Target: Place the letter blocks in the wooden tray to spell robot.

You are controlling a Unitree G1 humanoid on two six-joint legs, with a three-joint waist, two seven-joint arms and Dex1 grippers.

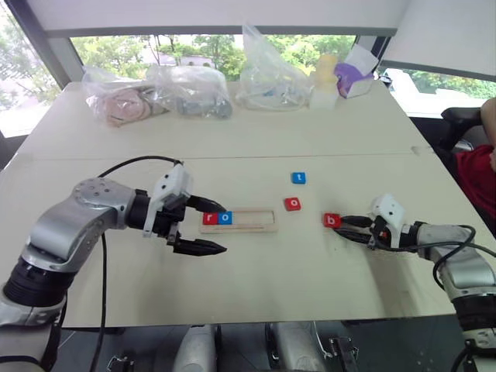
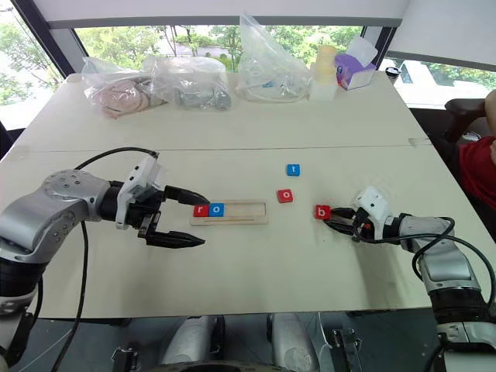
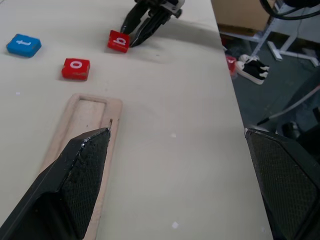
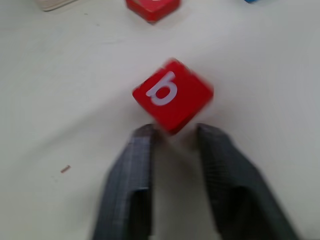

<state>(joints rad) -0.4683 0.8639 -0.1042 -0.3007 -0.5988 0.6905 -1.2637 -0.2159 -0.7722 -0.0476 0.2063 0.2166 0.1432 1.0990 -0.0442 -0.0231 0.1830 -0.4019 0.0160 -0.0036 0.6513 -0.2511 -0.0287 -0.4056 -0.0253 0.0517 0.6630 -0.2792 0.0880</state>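
Note:
The wooden tray (image 1: 260, 229) lies mid-table with a red r block (image 1: 209, 218) and a blue o block (image 1: 225, 218) at its left end. My left gripper (image 1: 222, 229) hovers open at that end, one finger over the tray and the other in front of it. A red o block (image 1: 292, 204) and a blue t block (image 1: 298, 177) lie loose to the right of the tray. Further right sits the red b block (image 1: 332, 220). My right gripper (image 4: 175, 131) is low on the table, closing on the b block's (image 4: 172, 95) near corner.
Several plastic bags (image 1: 186, 91), a yellow bottle (image 1: 325, 77) and a purple-and-white box (image 1: 355, 76) line the table's far edge. A person's red sleeve (image 1: 480, 178) shows at the right edge. A seam (image 1: 232, 157) crosses the tabletop.

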